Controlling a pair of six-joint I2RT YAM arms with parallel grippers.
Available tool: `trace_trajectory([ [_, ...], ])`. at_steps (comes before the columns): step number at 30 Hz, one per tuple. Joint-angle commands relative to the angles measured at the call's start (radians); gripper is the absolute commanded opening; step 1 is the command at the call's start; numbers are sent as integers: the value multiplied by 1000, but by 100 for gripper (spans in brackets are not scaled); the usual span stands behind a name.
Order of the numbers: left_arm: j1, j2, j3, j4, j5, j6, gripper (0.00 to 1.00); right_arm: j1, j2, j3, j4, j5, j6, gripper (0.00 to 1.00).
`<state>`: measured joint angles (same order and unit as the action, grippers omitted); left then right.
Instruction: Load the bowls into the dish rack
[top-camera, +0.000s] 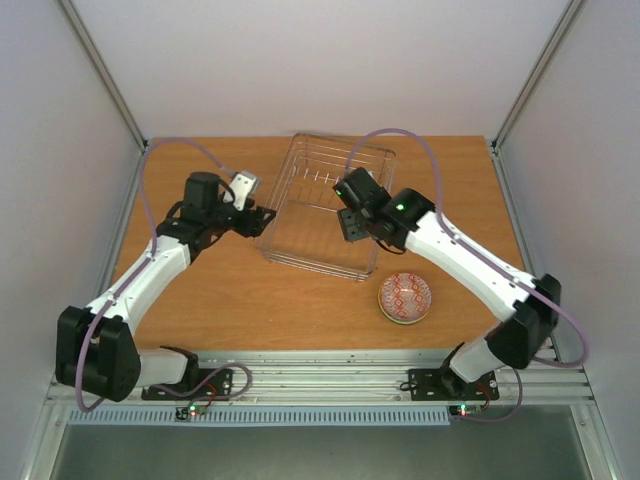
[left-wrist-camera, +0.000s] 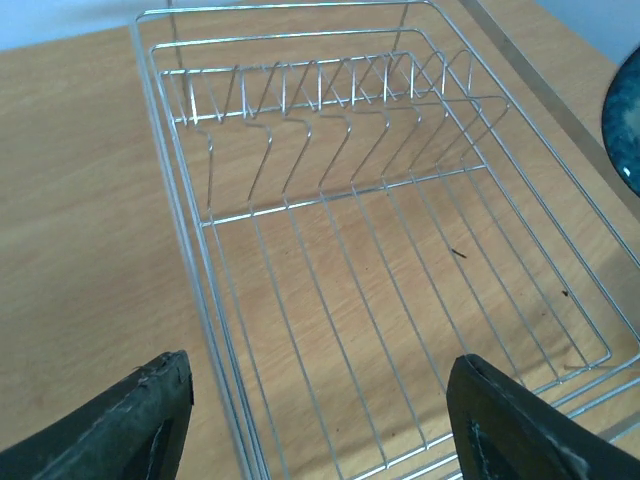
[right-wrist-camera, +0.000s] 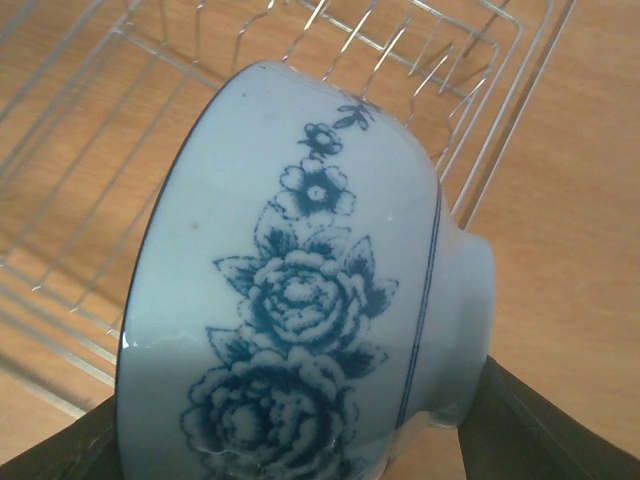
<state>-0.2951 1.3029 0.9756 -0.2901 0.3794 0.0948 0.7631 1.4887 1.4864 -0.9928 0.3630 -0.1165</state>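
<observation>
1. Currently on the placing step for one bowl: gripping a blue-and-white flowered bowl (right-wrist-camera: 300, 300) in the right claw (top-camera: 352, 218), clamped between both fingers and tipped onto its side.
2. Holding that bowl above the right side of the dish rack (top-camera: 310, 215), set against the middle of the worktop's (top-camera: 260, 310) far edge; apparently not yet touching any wire, though hard to confirm.
3. Seeing nothing inside the rack: only bare floor bars and a free row of upright prongs (left-wrist-camera: 330, 130) towards its far end.
4. Hovering the left claw (top-camera: 258, 215) just off the rack's left rim, fingers spread wide with nothing between them.
5. Counting a red-patterned bowl (top-camera: 405, 297) as the one left to load, upright on the worktop toward the near right corner, close to the rack's near right corner but apart from it.
6. Next, probably: lower the held bowl toward the prongs, keep it on edge, slide the rim into a gap between two prongs, and only then spread the fingers.
7. Mind the thin wires: some risk of catching a finger on the right rim, or of rolling after release on so open a floor.
8. Afterwards, likely back for the red-patterned bowl, within easy reach of the right arm by the look of it.
</observation>
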Motion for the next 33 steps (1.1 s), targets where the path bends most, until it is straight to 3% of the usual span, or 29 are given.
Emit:
trace_trajectory([
  [1, 92, -47, -82, 164, 211, -48, 71, 4, 105, 127, -45, 162, -105, 1],
  [11, 164, -48, -124, 219, 276, -80, 71, 5, 426, 360, -195, 317, -176, 1],
  [26, 172, -35, -132, 237, 307, -124, 72, 4, 585, 306, -250, 345, -131, 2],
  [33, 175, -47, -133, 240, 314, -129, 72, 5, 665, 281, -245, 351, -110, 7],
])
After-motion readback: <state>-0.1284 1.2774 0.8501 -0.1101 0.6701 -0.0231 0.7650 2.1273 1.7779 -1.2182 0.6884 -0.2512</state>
